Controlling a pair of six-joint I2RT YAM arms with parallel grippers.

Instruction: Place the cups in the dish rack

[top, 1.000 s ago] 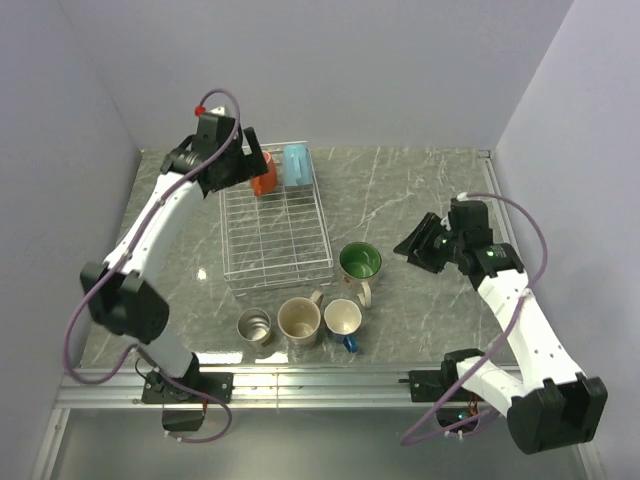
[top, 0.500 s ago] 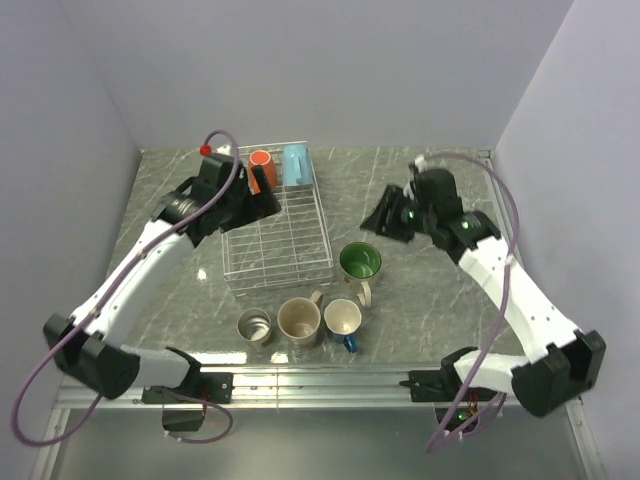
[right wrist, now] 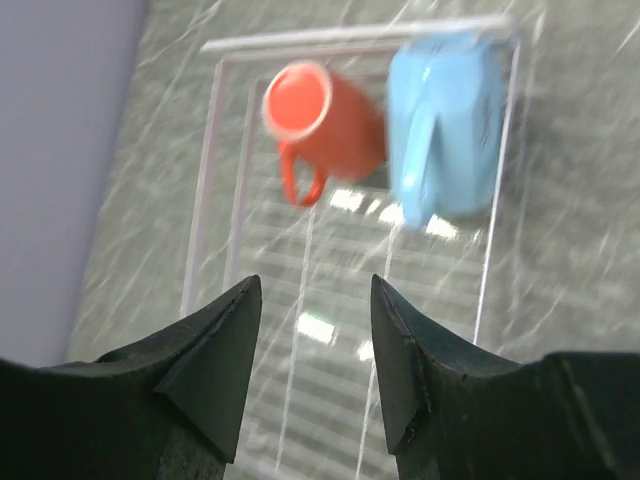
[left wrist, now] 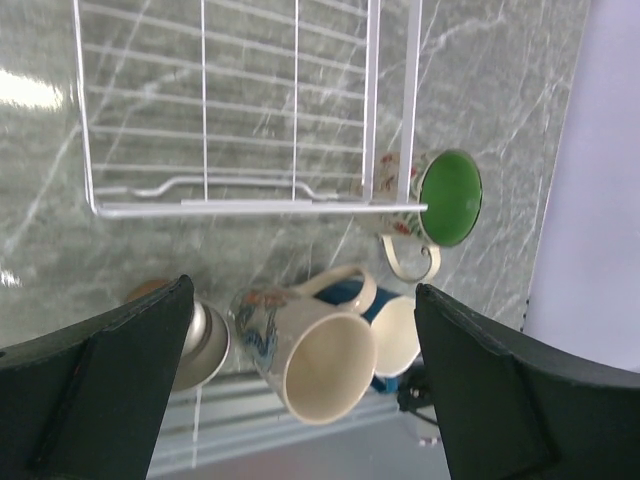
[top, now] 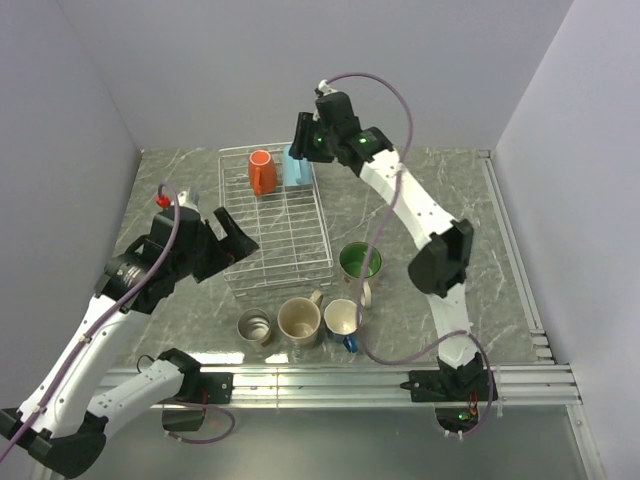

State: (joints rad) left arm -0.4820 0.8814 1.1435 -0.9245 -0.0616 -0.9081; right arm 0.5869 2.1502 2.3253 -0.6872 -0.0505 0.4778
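Observation:
The dish rack (top: 276, 222) holds an orange mug (top: 262, 172) and a light blue mug (top: 296, 165) on their sides at its far end. On the table in front of it stand a white mug with green inside (top: 359, 262), a beige mug (top: 299, 320), a dark blue mug with cream inside (top: 343, 320) and a steel mug (top: 254, 326). My left gripper (top: 228, 243) is open and empty by the rack's near left corner; its view looks down on the beige mug (left wrist: 310, 355). My right gripper (top: 301, 145) is open and empty above the rack's far end, over the orange mug (right wrist: 325, 125) and the light blue mug (right wrist: 450, 130).
Grey walls close the table at the back and on both sides. A metal rail (top: 330, 378) runs along the near edge. The rack's near rim (left wrist: 250, 208) lies just beyond the row of mugs on the table.
My left gripper has drawn back from the orange mug at the rack's far end to the near left corner. My right arm has swung from the table's right side to over the rack's far end.

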